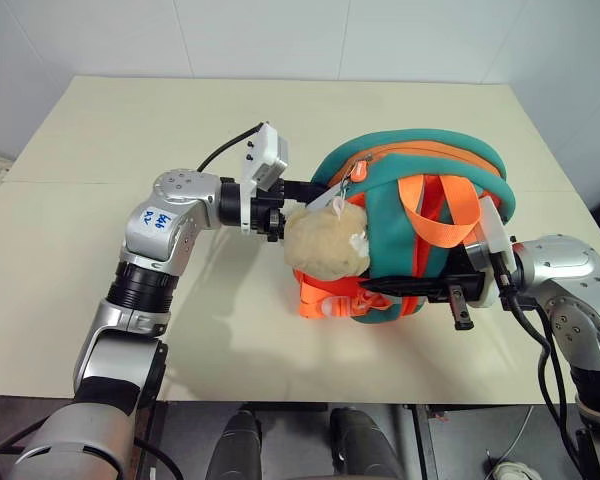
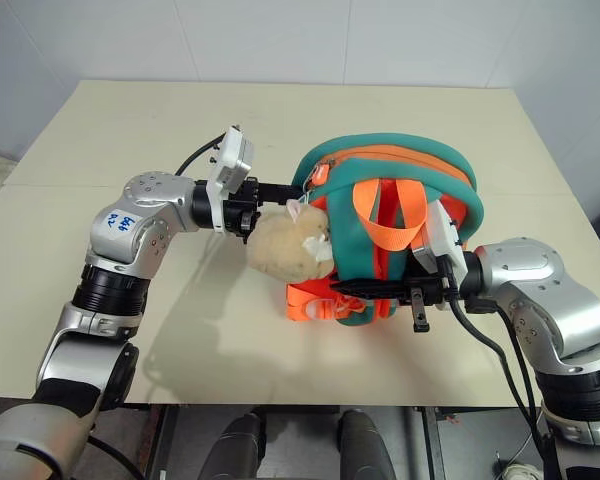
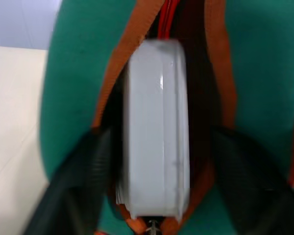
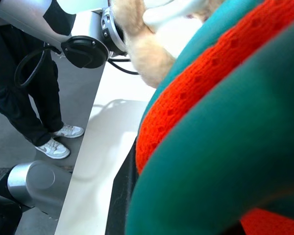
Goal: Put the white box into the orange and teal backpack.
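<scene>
White box (image 3: pixel 156 132) sits edge-on inside the open mouth of the orange and teal backpack (image 1: pixel 435 190), teal lips close on both sides, one end at the opening. Left gripper (image 1: pixel 298 188) is at that mouth, its fingers (image 3: pixel 73 191) spread wide either side of the box, not clamped on it. Right gripper (image 1: pixel 380 288) is closed on the backpack's lower edge below the tan plush animal (image 1: pixel 325 238). Beige table (image 1: pixel 130 140) has free room around the pack; white tiled wall (image 1: pixel 280 35) behind; a person's legs and sneakers (image 4: pixel 54 147) stand beside the table.
</scene>
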Robot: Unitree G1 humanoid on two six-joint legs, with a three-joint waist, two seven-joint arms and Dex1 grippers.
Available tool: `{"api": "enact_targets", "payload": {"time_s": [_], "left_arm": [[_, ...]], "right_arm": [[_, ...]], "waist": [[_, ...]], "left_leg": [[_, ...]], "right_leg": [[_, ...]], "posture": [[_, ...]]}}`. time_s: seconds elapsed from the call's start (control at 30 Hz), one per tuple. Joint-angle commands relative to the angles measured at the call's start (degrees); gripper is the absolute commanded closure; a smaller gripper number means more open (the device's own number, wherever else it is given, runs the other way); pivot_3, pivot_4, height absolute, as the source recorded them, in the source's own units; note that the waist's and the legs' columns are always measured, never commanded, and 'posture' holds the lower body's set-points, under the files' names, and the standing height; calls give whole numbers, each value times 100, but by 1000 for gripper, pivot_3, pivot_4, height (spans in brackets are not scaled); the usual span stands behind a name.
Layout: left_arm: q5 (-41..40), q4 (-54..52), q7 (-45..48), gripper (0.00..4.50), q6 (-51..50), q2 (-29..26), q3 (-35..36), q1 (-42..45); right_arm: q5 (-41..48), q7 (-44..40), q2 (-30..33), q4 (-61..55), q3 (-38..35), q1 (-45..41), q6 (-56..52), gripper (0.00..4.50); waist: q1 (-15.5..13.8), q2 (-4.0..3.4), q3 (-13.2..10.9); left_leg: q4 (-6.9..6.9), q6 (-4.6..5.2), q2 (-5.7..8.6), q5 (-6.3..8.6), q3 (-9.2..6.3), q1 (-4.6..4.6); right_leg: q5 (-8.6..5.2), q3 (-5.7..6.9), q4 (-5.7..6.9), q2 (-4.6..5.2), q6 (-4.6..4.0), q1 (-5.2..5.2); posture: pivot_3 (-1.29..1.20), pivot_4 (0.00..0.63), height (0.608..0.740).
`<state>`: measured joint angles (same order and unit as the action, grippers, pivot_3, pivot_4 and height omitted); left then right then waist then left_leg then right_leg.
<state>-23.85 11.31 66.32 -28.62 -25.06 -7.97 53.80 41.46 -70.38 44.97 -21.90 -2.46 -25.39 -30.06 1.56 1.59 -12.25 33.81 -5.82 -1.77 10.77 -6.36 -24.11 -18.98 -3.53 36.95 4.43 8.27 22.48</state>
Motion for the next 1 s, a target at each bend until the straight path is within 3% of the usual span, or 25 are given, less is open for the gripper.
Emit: {"api": "enact_targets", "payload": {"time_s": [0.03, 0.07, 0.37, 0.73, 0.97, 1.0], "left_arm": [[149, 24, 7, 182, 175, 98, -76, 289], [202, 83, -29, 21, 185, 120, -93, 315], [382, 150, -120, 21, 283, 170, -21, 467], [-324, -1292, 407, 21, -795, -1493, 670, -250], [-454, -1385, 87, 21, -808, -1742, 1127, -272], [-431, -1412, 37, 202, -805, -1757, 1134, -281]], "right_arm": [[-20, 29, -25, -50, -14, -74, 92, 4500], [-27, 30, -32, -53, -10, -74, 93, 4500], [-101, 4, -96, -17, -3, -122, 132, 4500], [-134, -10, -94, -19, -19, -90, 147, 4500], [-167, -42, -115, 71, 19, -177, 162, 4500], [-172, -45, -115, 84, 24, -185, 169, 4500]], "waist": [[-3, 0, 0], [-4, 0, 0], [-13, 0, 0], [39, -5, -2], [1, -5, -2], [3, -5, -2]], "left_leg": [[1, 0, 0, 0, 0, 0], [3, 0, 1, 0, 0, -1], [5, 1, 2, 0, -1, -1], [-15, 1, 0, 0, -1, 3], [1, 2, 1, 0, -1, 2], [1, 2, 0, 0, -1, 2]], "right_leg": [[0, 0, 0, 0, 0, 0], [1, 0, 0, 0, 1, -1], [2, 0, -1, 0, 4, -4], [-5, -3, 2, -1, 0, 3], [-1, -3, 1, -1, 3, -4], [-1, -3, 1, -1, 3, -4]], "posture": [[0, 150, 740], [0, 150, 740], [0, 150, 740], [0, 150, 740], [0, 150, 740], [0, 150, 740]]}}
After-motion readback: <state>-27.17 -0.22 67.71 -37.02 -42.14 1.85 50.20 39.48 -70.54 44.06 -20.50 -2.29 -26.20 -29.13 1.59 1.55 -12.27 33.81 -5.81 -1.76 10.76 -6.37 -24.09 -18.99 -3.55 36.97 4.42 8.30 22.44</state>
